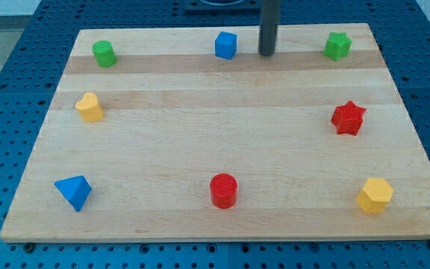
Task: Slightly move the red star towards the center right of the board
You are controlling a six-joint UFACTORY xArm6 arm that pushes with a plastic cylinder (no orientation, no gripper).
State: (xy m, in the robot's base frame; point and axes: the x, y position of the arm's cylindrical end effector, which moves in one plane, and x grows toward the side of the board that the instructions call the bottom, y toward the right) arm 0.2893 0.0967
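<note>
My tip (pixel 266 54), a bare rod with no gripper to open or close, is moving near the view's top beside the blue cube (pixel 226 45), well apart from the red star (pixel 348 118) on the right part of the board.

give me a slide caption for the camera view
My tip is moving near the blue cube, far from the red star.

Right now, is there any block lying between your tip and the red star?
No. In the camera view, only bare board lies between my tip and the red star. The green block sits above that line, toward the view's top right.
</note>
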